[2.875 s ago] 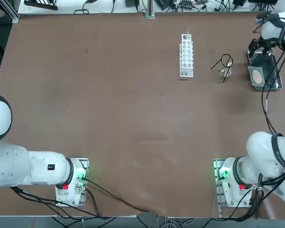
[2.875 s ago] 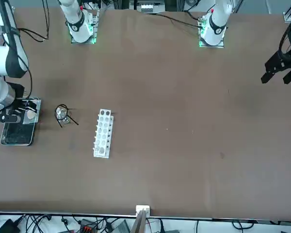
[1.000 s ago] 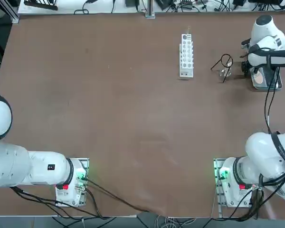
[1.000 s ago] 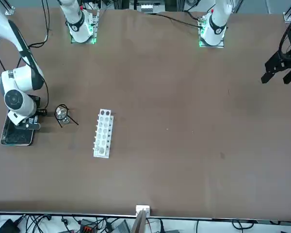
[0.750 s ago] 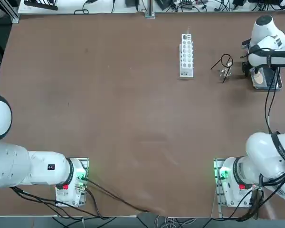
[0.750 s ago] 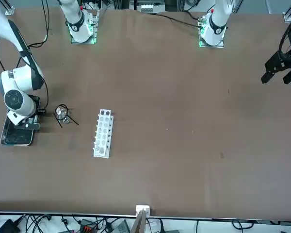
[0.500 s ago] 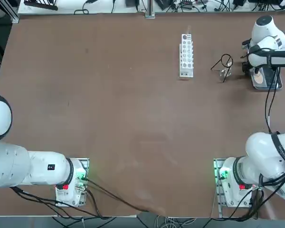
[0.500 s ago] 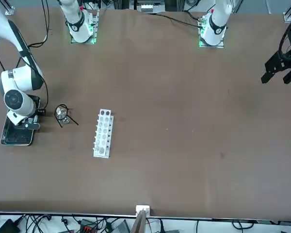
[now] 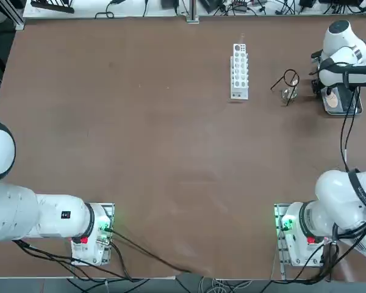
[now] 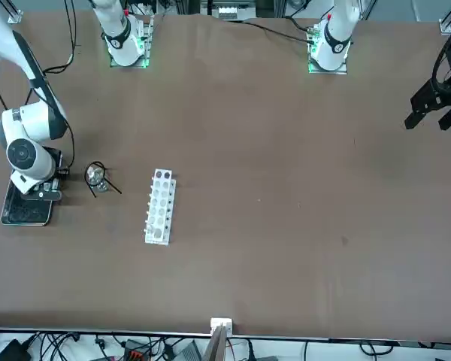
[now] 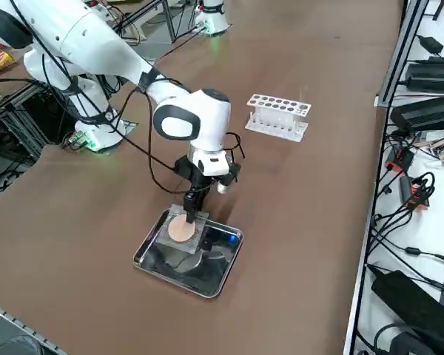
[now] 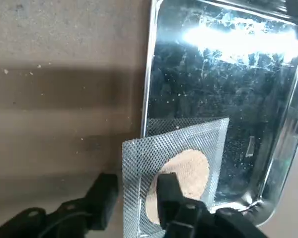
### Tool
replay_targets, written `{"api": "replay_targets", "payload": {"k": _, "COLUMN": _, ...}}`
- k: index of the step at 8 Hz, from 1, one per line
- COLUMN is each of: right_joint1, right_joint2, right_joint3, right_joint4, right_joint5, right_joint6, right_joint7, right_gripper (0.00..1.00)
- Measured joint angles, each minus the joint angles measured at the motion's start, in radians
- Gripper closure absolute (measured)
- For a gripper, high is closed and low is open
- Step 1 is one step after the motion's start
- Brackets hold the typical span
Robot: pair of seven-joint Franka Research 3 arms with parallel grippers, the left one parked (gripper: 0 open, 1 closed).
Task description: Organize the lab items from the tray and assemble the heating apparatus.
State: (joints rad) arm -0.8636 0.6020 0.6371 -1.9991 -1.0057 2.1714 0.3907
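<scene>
Brown table (image 9: 140,140) (tray (image 11: 207,281), ring stand (image 9: 287,80), burner (image 9: 287,93), white rack (image 9: 239,71)).

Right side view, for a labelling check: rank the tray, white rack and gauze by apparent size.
1. Tray, largest, though it is nearest the camera.
2. White rack.
3. Gauze, smallest, lying partly over the tray's rim.

Even, bright overhead light on counter (image 9: 171,122), soft shadows only. Wrist view: strong white glare on tray (image 12: 218,89) bottom, broad shadow bands on counter alongside, fingers (image 12: 170,196) dark, slightly blurred.
</scene>
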Motion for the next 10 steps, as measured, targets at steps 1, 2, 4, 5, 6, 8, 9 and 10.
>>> {"api": "replay_targets", "payload": {"k": 1, "right_joint1": 0.0, "right_joint2": 0.001, "right_joint3": 0.0, "right_joint4": 0.0, "right_joint5": 0.0, "right_joint6": 0.0, "right_joint7": 0.018, "right_gripper": 0.53}}
{"api": "replay_targets", "payload": {"k": 2, "right_joint1": 0.0, "right_joint2": 0.004, "right_joint3": 0.0, "right_joint4": 0.0, "right_joint5": 0.0, "right_joint6": 0.0, "right_joint7": 0.032, "right_gripper": 0.64}}
{"api": "replay_targets", "payload": {"k": 4, "right_joint1": 0.0, "right_joint2": 0.004, "right_joint3": 0.0, "right_joint4": 0.0, "right_joint5": 0.0, "right_joint6": 0.0, "right_joint7": 0.038, "right_gripper": 0.71}}
{"api": "replay_targets", "payload": {"k": 5, "right_joint1": 0.001, "right_joint2": 0.004, "right_joint3": 0.0, "right_joint4": 0.001, "right_joint5": 0.0, "right_joint6": -0.001, "right_joint7": 0.039, "right_gripper": 0.75}}
{"api": "replay_targets", "payload": {"k": 6, "right_joint1": 0.002, "right_joint2": 0.003, "right_joint3": 0.001, "right_joint4": 0.002, "right_joint5": 0.0, "right_joint6": -0.001, "right_joint7": 0.041, "right_gripper": 0.76}}
{"api": "replay_targets", "payload": {"k": 8, "right_joint1": 0.004, "right_joint2": 0.003, "right_joint3": 0.003, "right_joint4": 0.006, "right_joint5": 0.0, "right_joint6": -0.001, "right_joint7": 0.043, "right_gripper": 0.78}}
{"api": "replay_targets", "payload": {"k": 9, "right_joint1": 0.005, "right_joint2": 0.003, "right_joint3": 0.003, "right_joint4": 0.009, "right_joint5": 0.0, "right_joint6": -0.001, "right_joint7": 0.044, "right_gripper": 0.79}}
{"api": "replay_targets", "payload": {"k": 10, "right_joint1": 0.005, "right_joint2": 0.003, "right_joint3": 0.004, "right_joint4": 0.012, "right_joint5": 0.0, "right_joint6": -0.001, "right_joint7": 0.045, "right_gripper": 0.82}}
